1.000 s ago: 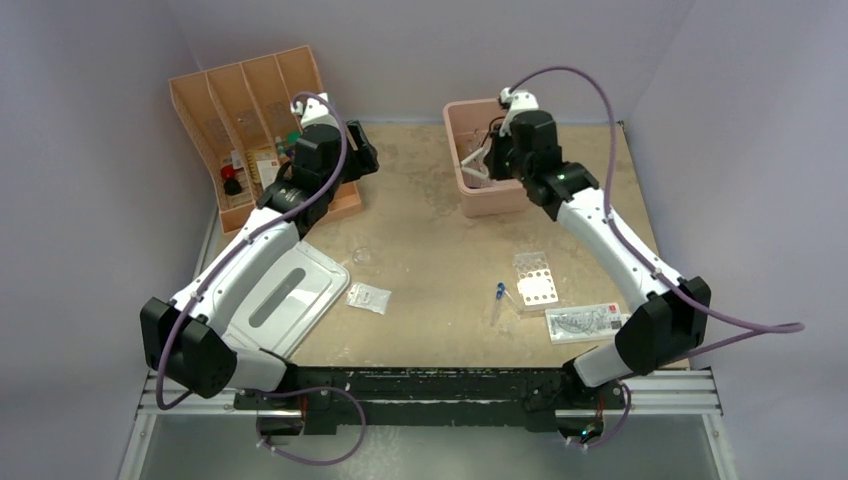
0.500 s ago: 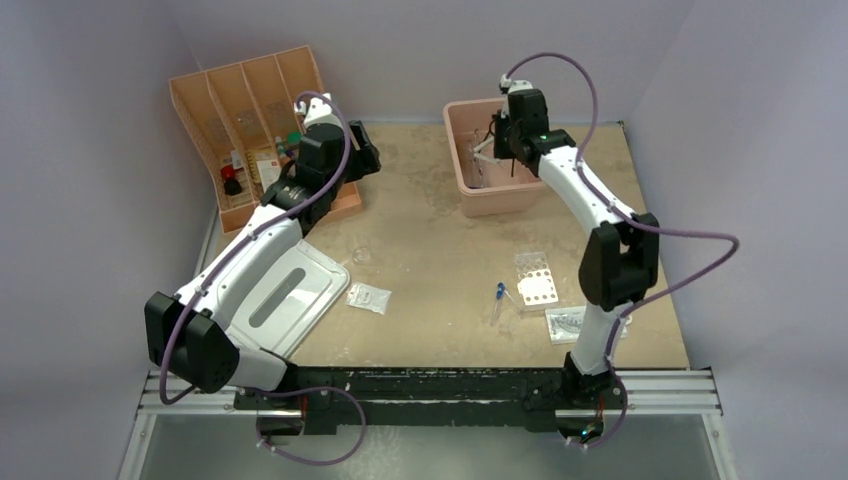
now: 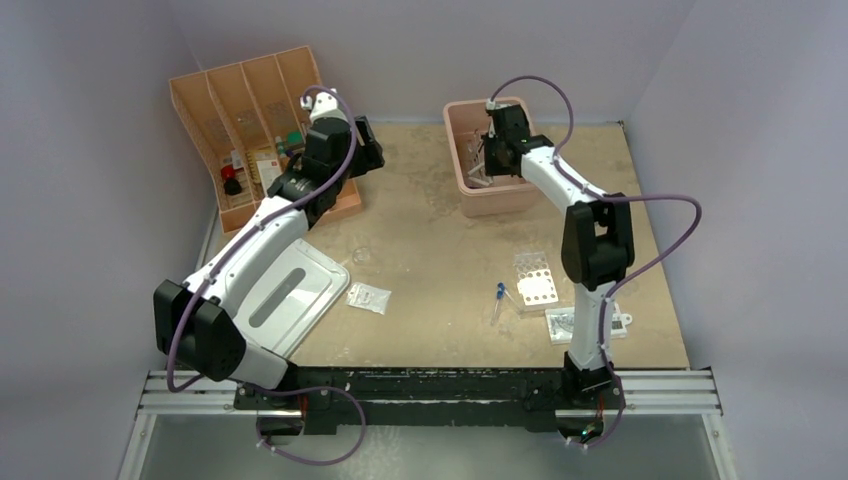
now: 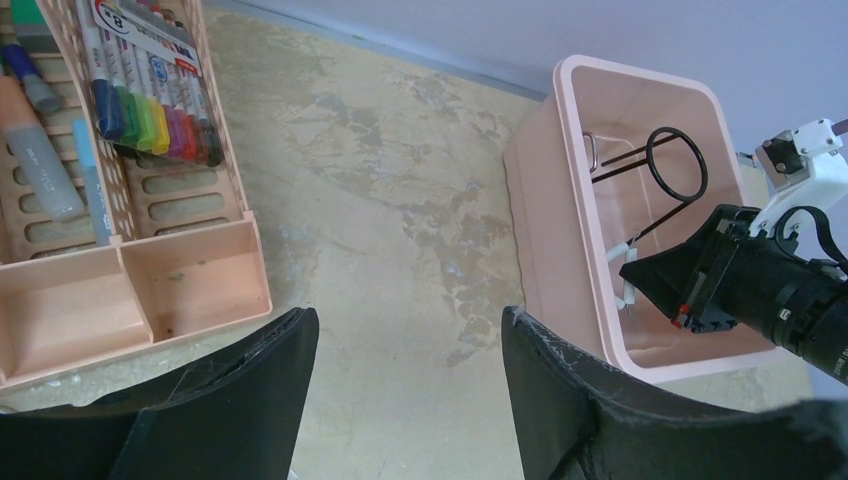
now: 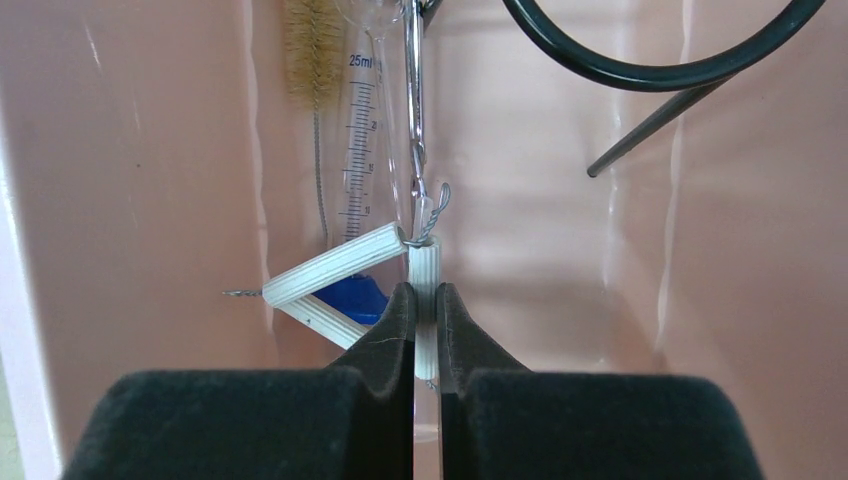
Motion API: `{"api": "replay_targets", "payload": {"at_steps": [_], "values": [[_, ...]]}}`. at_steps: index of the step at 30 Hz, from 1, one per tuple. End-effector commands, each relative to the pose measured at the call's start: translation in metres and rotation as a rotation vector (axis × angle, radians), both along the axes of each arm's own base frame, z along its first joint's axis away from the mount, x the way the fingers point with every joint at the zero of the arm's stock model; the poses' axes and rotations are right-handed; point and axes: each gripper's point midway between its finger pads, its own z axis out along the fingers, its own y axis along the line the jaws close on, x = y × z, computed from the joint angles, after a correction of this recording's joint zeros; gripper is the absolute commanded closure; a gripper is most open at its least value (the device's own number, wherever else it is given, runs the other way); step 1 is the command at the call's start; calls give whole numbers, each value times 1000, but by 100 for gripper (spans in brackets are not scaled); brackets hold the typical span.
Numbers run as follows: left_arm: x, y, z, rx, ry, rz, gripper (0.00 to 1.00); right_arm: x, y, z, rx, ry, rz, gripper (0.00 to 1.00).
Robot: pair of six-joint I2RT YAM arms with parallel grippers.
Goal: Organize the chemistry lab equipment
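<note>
Left gripper (image 4: 405, 335): spread, empty, over table (image 4: 400, 200).
Right gripper (image 5: 424, 296): pinching clay triangle (image 5: 335, 265) inside tub (image 5: 130, 150).

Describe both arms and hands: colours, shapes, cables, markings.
Same build on both: the left arm and right arm have white shells with black joint housings. A purple cable loops loosely along each. The left hand and right hand are black, each with two matte wedge-shaped fingers. A white bracket sits on the right wrist. No readable markings.
</note>
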Motion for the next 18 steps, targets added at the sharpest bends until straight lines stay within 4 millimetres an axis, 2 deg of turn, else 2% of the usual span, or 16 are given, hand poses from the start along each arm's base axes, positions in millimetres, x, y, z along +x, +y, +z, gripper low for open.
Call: {"api": "replay_targets", "payload": {"at_steps": [1,12,18], "values": [[8,1,26,-3,-64,13,34,14,3,19,15,-68,-9,100],[12,3,18,29,-46,22,34,13,14,-11,28,5,43,97],[12,4,14,44,-37,21,34,12,16,-11,34,22,60,90]]}}
